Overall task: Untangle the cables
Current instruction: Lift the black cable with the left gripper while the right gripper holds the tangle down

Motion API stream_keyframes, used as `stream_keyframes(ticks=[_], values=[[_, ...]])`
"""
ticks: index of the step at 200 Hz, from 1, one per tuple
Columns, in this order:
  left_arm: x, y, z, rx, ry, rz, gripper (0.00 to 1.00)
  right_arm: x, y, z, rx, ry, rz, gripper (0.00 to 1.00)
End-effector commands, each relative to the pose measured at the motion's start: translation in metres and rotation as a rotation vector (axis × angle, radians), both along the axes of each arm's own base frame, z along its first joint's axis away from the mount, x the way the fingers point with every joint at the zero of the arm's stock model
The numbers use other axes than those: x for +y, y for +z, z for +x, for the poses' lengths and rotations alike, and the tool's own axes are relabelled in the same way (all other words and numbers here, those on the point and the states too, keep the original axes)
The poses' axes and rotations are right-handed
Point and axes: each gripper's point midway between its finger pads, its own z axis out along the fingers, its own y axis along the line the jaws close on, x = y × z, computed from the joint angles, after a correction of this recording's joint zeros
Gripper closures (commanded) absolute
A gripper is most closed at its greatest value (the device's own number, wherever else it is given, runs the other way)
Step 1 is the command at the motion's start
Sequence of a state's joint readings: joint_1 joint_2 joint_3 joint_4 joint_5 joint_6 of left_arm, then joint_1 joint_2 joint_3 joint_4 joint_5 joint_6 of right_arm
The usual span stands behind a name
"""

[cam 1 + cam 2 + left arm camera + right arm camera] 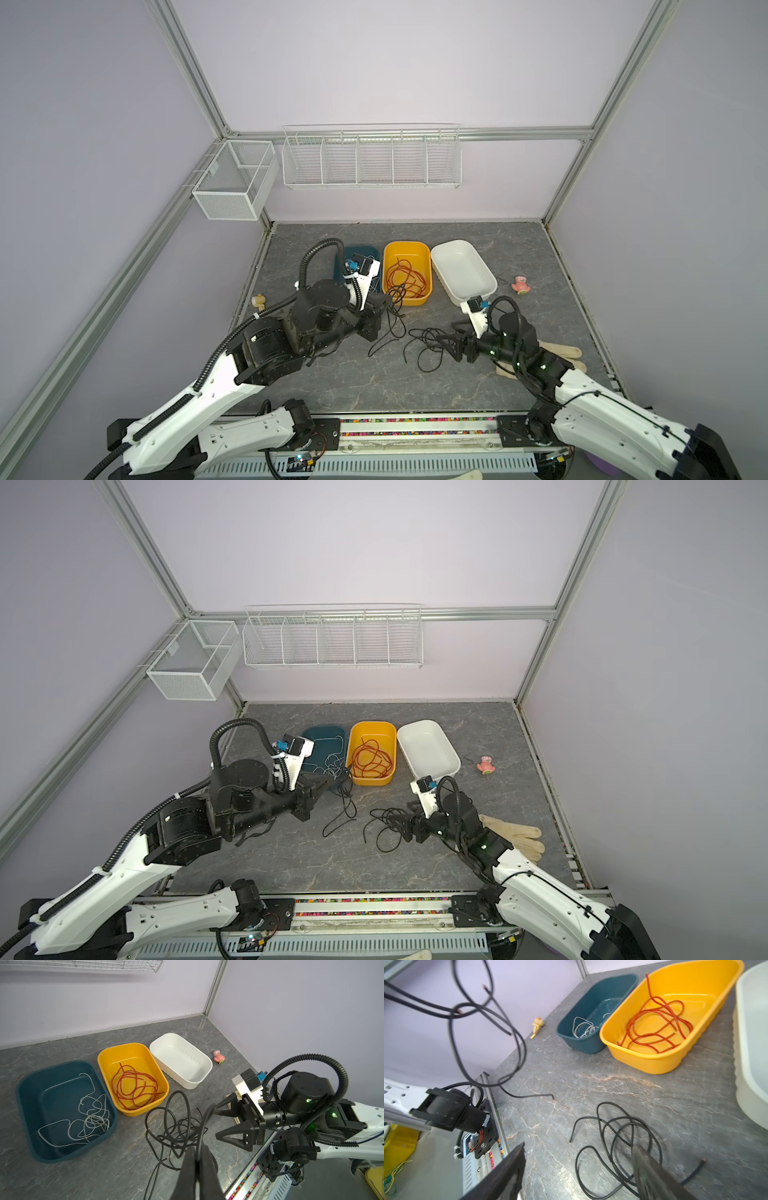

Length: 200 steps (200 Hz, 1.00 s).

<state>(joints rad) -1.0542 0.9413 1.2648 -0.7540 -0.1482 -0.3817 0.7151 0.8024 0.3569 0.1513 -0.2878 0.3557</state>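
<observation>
Rearward, the teal plastic tub (62, 1063) holds your white cable (91, 1120); the yellow plastic tub (124, 1044) beside it holds the red-orange cable (133, 1084). Black cable loops (182, 1136) lie on the grey marbled tabletop (124, 1157). The left wrist view shows your left gripper (197, 1155) pinching one loop. Your right gripper (578, 1146) gapes empty beside them, with bare tabletop nearward.

This is a robotics lab test cell. Silver aluminium-profile framing (519, 134) boxes in plain lilac wall panels (395, 62) and a grey marble-patterned tabletop (415, 382). Two white-and-black robot arms, the left (199, 399) and the right (602, 411), stand on a front mounting rail (415, 441) above a slotted white cable duct (374, 461). An empty white wire rack (372, 162) hangs on the back wall.
</observation>
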Motion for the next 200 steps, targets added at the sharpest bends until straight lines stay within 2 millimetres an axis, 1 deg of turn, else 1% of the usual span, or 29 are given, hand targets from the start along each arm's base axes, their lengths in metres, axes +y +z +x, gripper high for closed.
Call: stream_keyframes(ticks=[1,31,70,109,133,157,200], values=[[-0.013,-0.001,-0.004,0.033,-0.033,-0.056,1.0,0.012,0.015,-0.014,-0.09,0.093,0.042,0.18],[-0.024,-0.015,-0.004,0.073,-0.052,-0.059,1.0,0.018,0.018,-0.022,-0.121,0.131,0.061,0.17],[-0.037,-0.028,-0.006,0.116,-0.087,-0.067,1.0,0.018,0.017,-0.018,-0.134,0.106,0.051,0.17],[-0.043,-0.029,-0.01,0.138,-0.113,-0.08,1.0,0.013,0.017,-0.014,-0.168,0.067,0.05,0.18],[-0.045,-0.03,-0.013,0.151,-0.126,-0.1,1.0,0.015,0.019,-0.016,-0.179,0.078,0.057,0.19],[-0.046,-0.029,-0.015,0.158,-0.137,-0.117,1.0,0.016,0.017,-0.016,-0.177,0.079,0.051,0.19],[-0.052,-0.031,-0.019,0.185,-0.164,-0.134,1.0,0.02,0.016,-0.017,-0.182,0.095,0.05,0.28]])
